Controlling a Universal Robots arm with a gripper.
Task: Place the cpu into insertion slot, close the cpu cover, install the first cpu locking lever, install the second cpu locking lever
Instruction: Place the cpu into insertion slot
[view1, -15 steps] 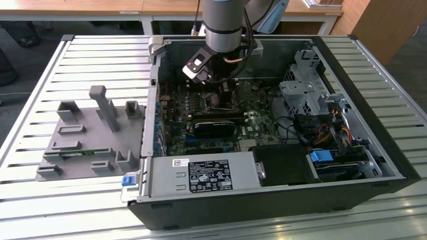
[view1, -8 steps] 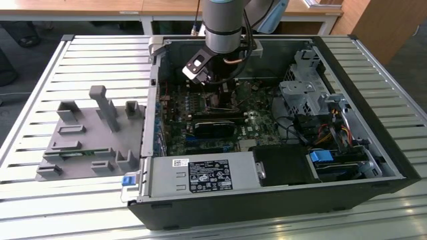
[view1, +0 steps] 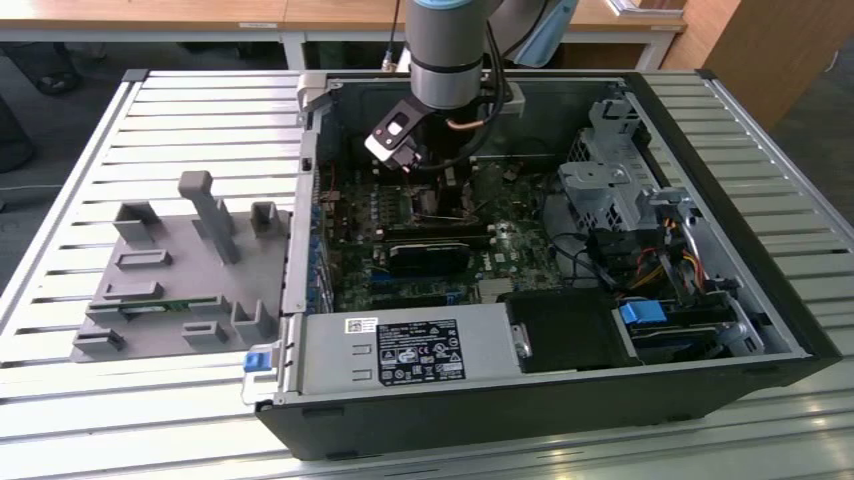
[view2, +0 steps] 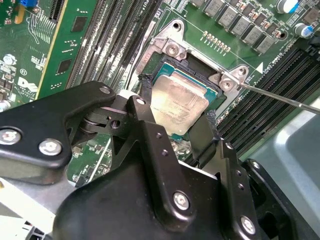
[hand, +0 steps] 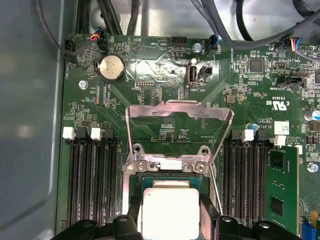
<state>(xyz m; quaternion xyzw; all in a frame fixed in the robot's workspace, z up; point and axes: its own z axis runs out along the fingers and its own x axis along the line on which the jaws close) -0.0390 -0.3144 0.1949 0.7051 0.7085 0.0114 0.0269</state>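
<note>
on the exterior view's left a grey tray (view1: 174, 275) lies on the slatted table (view1: 80, 140). just right of it sits the open computer case (view1: 534, 390) with the arm (view1: 447, 50) reaching in, wooden desks (view1: 174, 12) behind. in the second wrist view the gripper (view2: 177, 107) clasps the chip (view2: 181, 99) by two edges, right at the socket (view2: 175, 66). in the first wrist view the cover (hand: 180, 111) stands flipped open beyond it.

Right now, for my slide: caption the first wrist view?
Black gripper over the flat square silver-grey cpu at the dark insertion slot, thin silver cpu cover raised open.
</note>
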